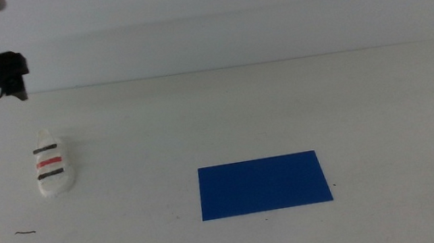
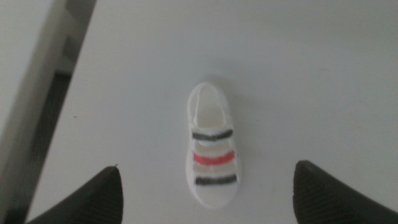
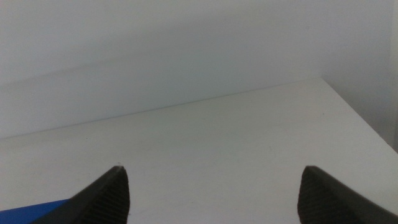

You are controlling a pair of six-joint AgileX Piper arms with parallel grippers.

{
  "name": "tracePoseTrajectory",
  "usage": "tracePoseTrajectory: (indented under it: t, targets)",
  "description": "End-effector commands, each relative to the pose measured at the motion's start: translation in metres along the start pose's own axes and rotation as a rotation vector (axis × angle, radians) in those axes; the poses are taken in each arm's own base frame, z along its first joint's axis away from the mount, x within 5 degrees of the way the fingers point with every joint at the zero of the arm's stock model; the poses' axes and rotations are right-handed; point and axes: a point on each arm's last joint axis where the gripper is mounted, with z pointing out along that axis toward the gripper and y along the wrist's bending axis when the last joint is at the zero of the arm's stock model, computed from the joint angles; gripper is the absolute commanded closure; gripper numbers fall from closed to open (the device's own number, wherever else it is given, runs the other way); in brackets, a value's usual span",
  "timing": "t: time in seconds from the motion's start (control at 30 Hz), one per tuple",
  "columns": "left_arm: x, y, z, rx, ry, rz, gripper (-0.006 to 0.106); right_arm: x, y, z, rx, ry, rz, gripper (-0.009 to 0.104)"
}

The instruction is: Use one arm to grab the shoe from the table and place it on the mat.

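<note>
The white shoe [image 1: 54, 166] with two dark straps and one red strap lies on the table [image 1: 224, 112] at the left. The dark blue mat [image 1: 263, 184] lies flat near the middle front. My left gripper [image 1: 10, 76] hangs high above the table's far left corner, behind the shoe. In the left wrist view the shoe [image 2: 212, 154] lies between and below my open jaws [image 2: 205, 193], well apart from them. My right gripper [image 3: 214, 193] is open and empty; it is out of the middle view. A corner of the mat [image 3: 37, 213] shows in the right wrist view.
A small dark scratch mark [image 1: 25, 232] lies on the table at the front left. The table's left edge [image 2: 71, 81] runs close to the shoe. The table's right edge [image 3: 360, 115] shows in the right wrist view.
</note>
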Motion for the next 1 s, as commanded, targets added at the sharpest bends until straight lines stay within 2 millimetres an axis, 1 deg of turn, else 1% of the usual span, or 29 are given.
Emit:
tracePoseTrajectory:
  t: [0.0, 0.1, 0.17, 0.23, 0.33, 0.4, 0.47, 0.53, 0.6, 0.67, 0.7, 0.73, 0.8, 0.83, 0.87, 0.9, 0.97]
  targets:
    - [-0.013, 0.002, 0.028, -0.009, 0.100, -0.047, 0.007, 0.000, 0.000, 0.000, -0.001, -0.010, -0.011, 0.016]
    - [-0.022, -0.001, 0.069, -0.022, 0.159, -0.031, 0.007, 0.000, 0.000, 0.000, -0.001, -0.010, -0.011, 0.016]
    - [-0.026, -0.002, 0.090, -0.031, 0.182, -0.026, 0.007, 0.000, 0.000, 0.000, -0.001, -0.010, -0.011, 0.016]
    - [-0.025, -0.003, 0.111, -0.036, 0.214, -0.024, 0.007, 0.000, 0.000, 0.000, -0.001, -0.010, -0.011, 0.016]
    - [-0.018, -0.005, 0.137, -0.031, 0.250, -0.037, 0.007, 0.000, 0.000, 0.000, -0.001, -0.010, -0.011, 0.016]
    - [-0.013, -0.005, 0.151, -0.031, 0.274, -0.039, 0.007, 0.000, 0.000, 0.000, -0.001, -0.010, -0.011, 0.016]
    - [-0.009, -0.005, 0.161, -0.035, 0.296, -0.038, 0.007, 0.000, 0.000, 0.000, -0.001, -0.010, -0.011, 0.016]
    - [-0.005, -0.005, 0.168, -0.034, 0.314, -0.041, 0.010, 0.000, 0.000, 0.000, -0.001, -0.010, -0.011, 0.016]
    - [-0.004, -0.006, 0.171, -0.029, 0.320, -0.046, 0.014, 0.000, 0.000, 0.000, -0.001, -0.010, -0.011, 0.016]
    - [-0.004, -0.007, 0.171, -0.016, 0.323, -0.058, 0.024, 0.000, 0.000, 0.000, -0.001, -0.010, -0.011, 0.016]
    - [-0.004, -0.008, 0.170, -0.007, 0.323, -0.067, 0.032, 0.000, 0.000, 0.000, -0.001, -0.010, -0.011, 0.016]
    - [-0.004, -0.009, 0.170, -0.004, 0.324, -0.078, 0.043, 0.000, 0.000, 0.000, -0.001, -0.010, -0.011, 0.016]
    - [-0.002, -0.009, 0.170, -0.008, 0.340, -0.108, 0.071, 0.000, 0.000, 0.000, -0.001, -0.010, -0.011, 0.016]
    - [-0.001, -0.009, 0.167, -0.013, 0.360, -0.121, 0.085, 0.000, 0.000, 0.000, -0.001, -0.010, -0.011, 0.016]
    - [-0.001, -0.009, 0.164, -0.015, 0.376, -0.118, 0.096, 0.000, 0.000, 0.000, -0.001, -0.010, -0.011, 0.016]
    - [-0.001, -0.012, 0.157, -0.016, 0.388, -0.110, 0.102, 0.000, 0.000, 0.000, -0.001, -0.010, -0.011, 0.016]
    - [-0.004, -0.023, 0.135, -0.031, 0.375, -0.085, 0.102, 0.000, 0.000, 0.000, -0.001, -0.010, -0.011, 0.016]
